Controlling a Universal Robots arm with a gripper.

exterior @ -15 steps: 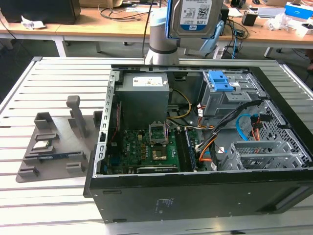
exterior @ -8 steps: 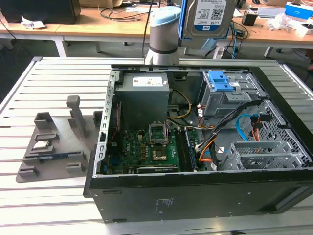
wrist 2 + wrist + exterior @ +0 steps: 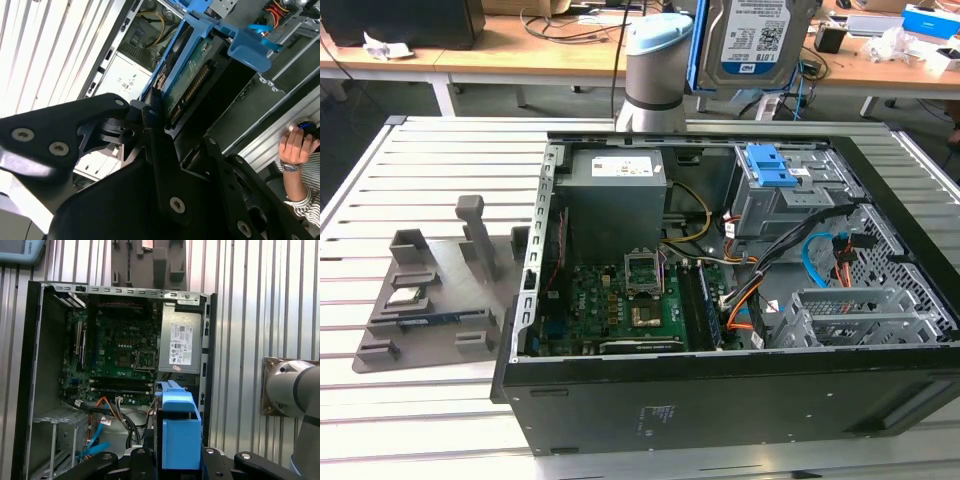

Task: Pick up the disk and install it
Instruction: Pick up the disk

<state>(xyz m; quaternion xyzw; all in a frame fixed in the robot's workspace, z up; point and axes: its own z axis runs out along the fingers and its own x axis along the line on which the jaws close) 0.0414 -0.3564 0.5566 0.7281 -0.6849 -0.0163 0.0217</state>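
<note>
Gripper: black two-fingered gripper [image 3: 150, 114] on the arm's wrist, clamped narrow on the disk, its fingers pressing the carrier's long edges in both wrist views.
Disk: flat rectangular silver hard drive with a white-and-blue label, framed by a blue plastic carrier [image 3: 757, 40]; it hung in the gripper, clear above the computer case and touching nothing else.
Computer case: open black metal tower lying on its side [image 3: 720, 405], with the green motherboard [image 3: 620, 305] and the grey box power supply [image 3: 616, 190] exposed inside it.
Drive cage: grey metal cage with a blue plastic latch on top [image 3: 767, 165], inside the case at its far side, roughly under the held disk.
Weight: judged dense and heavy for its size, and fully stiff.
Surface: smooth metal faces looked likely to slip; the green circuit board on one face [image 3: 189, 75] looked bare.
Fragility: likely sensitive to knocks and to pressure on the board or connector.
Hold: best taken across the carrier's long side rails, as the gripper did, though the plastic could flex.
Person's hand: a hand with a wristwatch [image 3: 296, 146] rested outside the case, well apart from the disk.
</note>
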